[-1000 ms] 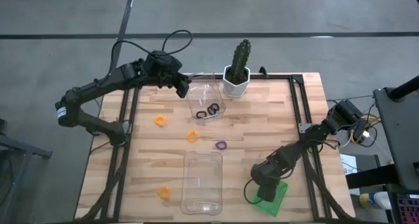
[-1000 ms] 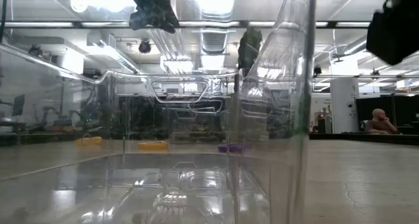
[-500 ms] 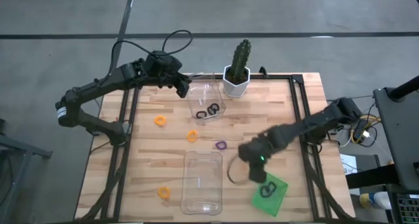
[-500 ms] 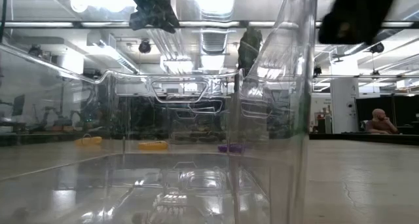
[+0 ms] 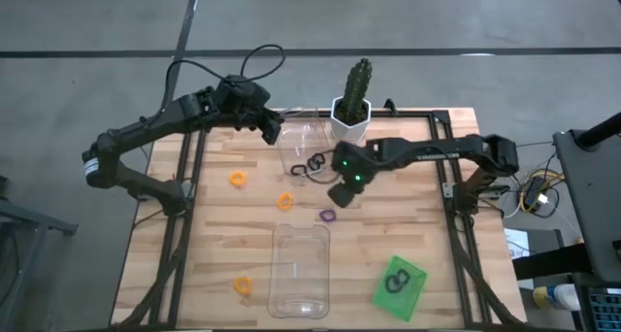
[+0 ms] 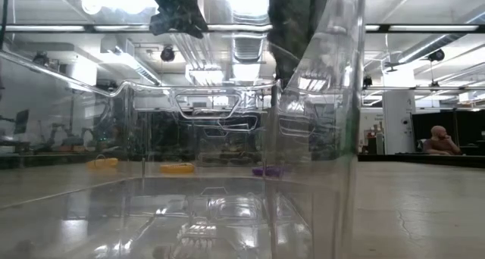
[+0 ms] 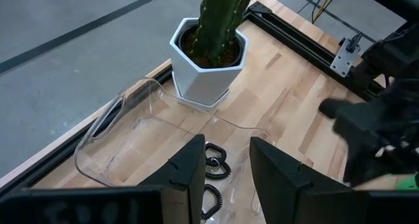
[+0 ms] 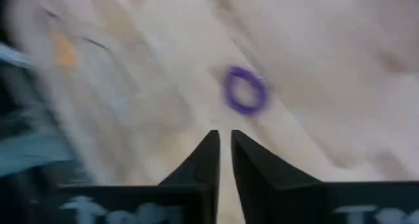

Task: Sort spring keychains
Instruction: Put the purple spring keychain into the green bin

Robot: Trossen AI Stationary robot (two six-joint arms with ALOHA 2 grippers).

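High view: right gripper (image 5: 342, 193) hovers beside purple keychain (image 5: 328, 215).

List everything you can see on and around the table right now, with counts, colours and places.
Orange keychains: three; two left of centre, one near the front left corner.
Purple keychain: one, mid-table, just ahead of the right gripper.
Black keychains: three in the rear clear tray, two more on the green tray.
Clear trays: two, one rear centre, one front centre with nothing visible in it.
Green tray: one, front right.
Cactus: one, green, in a white pot, rear edge.
Person: one, far off in the room.
Left gripper: open, over the rear tray's left edge.
Right gripper: nearly shut, mid-table.
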